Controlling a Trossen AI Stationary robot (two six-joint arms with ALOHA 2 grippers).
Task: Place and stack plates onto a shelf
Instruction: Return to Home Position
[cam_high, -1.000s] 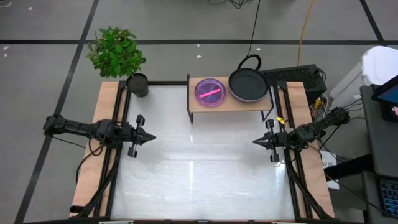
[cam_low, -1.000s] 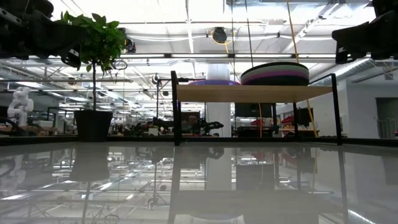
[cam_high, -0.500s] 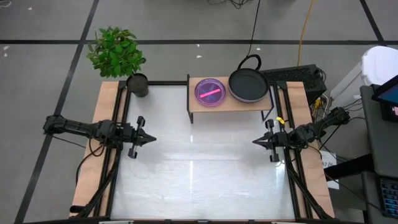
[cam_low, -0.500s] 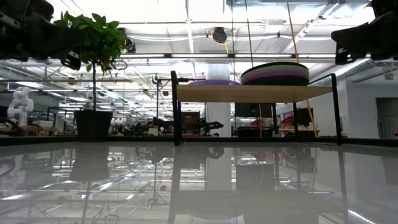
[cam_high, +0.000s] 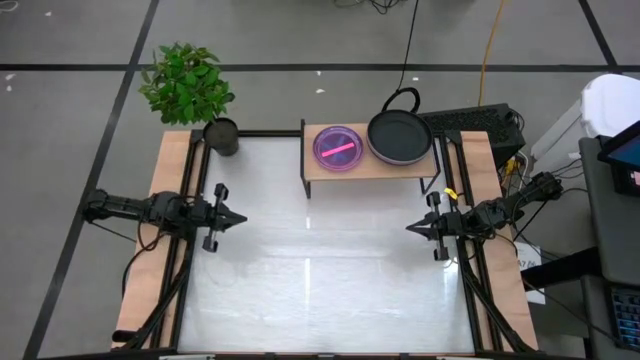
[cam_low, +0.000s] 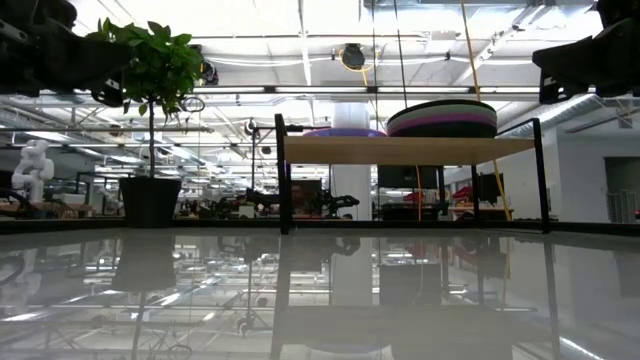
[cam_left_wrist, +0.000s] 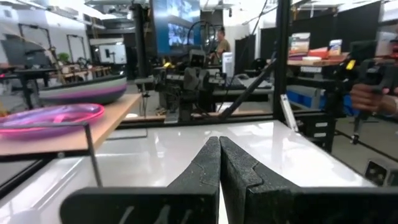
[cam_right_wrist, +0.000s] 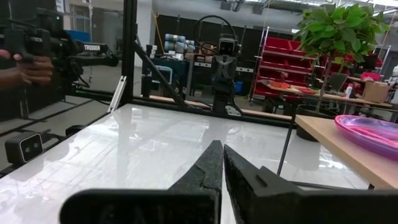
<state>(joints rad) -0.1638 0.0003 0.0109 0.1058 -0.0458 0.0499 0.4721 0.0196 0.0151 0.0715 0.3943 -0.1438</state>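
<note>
**Mia:** Where is the left gripper (cam_high: 240, 218)?

**Ben:** In the view from above it is at the left of the frame, about halfway down. It hangs over the left side of the white table (cam_high: 320, 280). Its two fingers are pressed together, with nothing between them. The wrist view shows the same thing.

**Mia:** And the right gripper (cam_high: 408, 229)?

**Ben:** It is at the right of the frame, also about halfway down, and it points at the left one. Its fingers are pressed together too, and it holds nothing. The two grippers are well apart.

**Mia:** Where are the plates?

**Ben:** They are on the shelf (cam_high: 380, 170), in the upper middle of the frame. A pink plate (cam_high: 337, 147) lies on the left half. I cannot tell what is under it. A pile of plates (cam_high: 400, 137) sits on the right half, with a dark plate on top. The low view shows stripes of other colours in that pile.

**Mia:** What else is up there?

**Ben:** A green plant (cam_high: 187, 82) in a dark pot (cam_high: 222, 136), at the upper left, beside the shelf.
</note>
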